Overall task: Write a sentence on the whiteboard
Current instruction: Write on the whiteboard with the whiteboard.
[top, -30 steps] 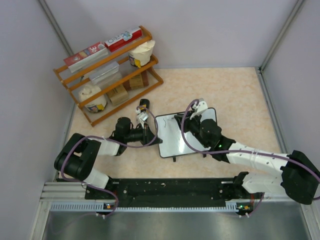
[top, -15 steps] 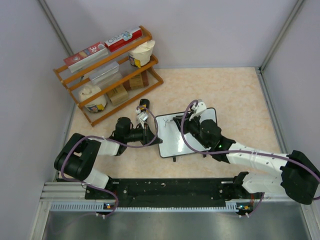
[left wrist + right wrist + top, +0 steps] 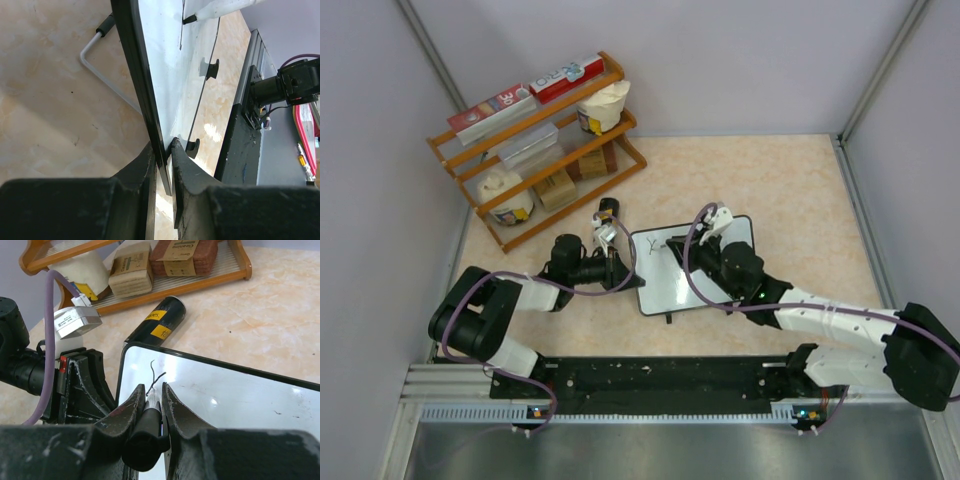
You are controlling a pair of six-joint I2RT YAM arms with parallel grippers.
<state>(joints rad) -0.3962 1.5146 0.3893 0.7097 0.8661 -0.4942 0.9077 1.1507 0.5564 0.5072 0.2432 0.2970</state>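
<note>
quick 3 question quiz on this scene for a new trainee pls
1. True or false: the left jaws are clamped on the edge of the whiteboard.
2. What do the right jaws hold? A) a marker B) an eraser C) nothing
3. In a few words: how much writing is on the whiteboard?

Key
1. True.
2. A, with its tip at the whiteboard.
3. Just one small Y-like mark near a corner; no full word yet.

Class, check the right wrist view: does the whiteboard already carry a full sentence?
No, the whiteboard bears only one small Y-shaped mark beside the marker in the right gripper.
</note>
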